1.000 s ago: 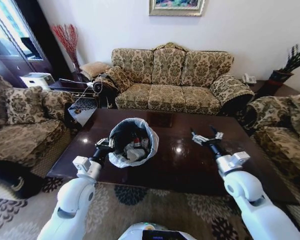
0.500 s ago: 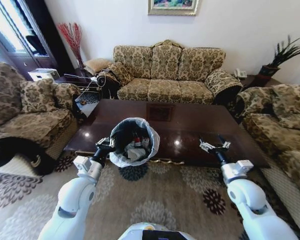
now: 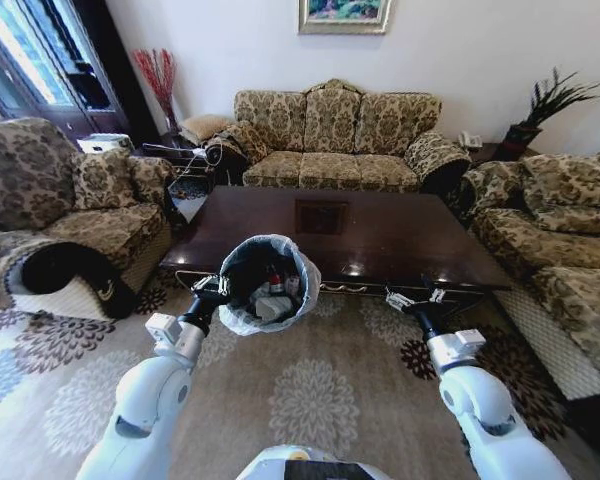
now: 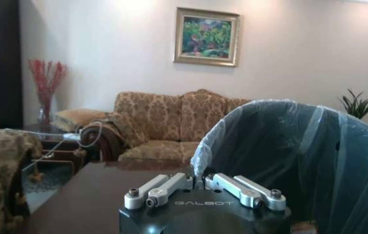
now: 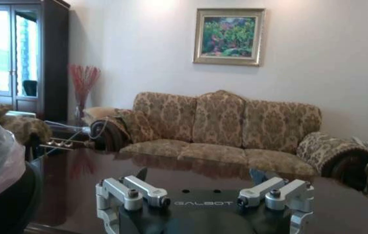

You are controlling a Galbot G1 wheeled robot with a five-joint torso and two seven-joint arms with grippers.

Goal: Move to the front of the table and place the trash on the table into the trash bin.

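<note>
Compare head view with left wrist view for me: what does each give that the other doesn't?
Head view alone: trash lying inside the trash bin, the open right gripper held over the carpet short of the table, and both armchairs. Left wrist view alone: the left gripper shut on the bin's bag-lined rim, seen close, and the painting whole. Both share the bin, the sofa, the tabletop and the red branches.

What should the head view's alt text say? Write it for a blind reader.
The left end effector holds a bagged black trash bin with trash inside, above the carpet before a dark table. The right end effector hangs open beside it.
</note>
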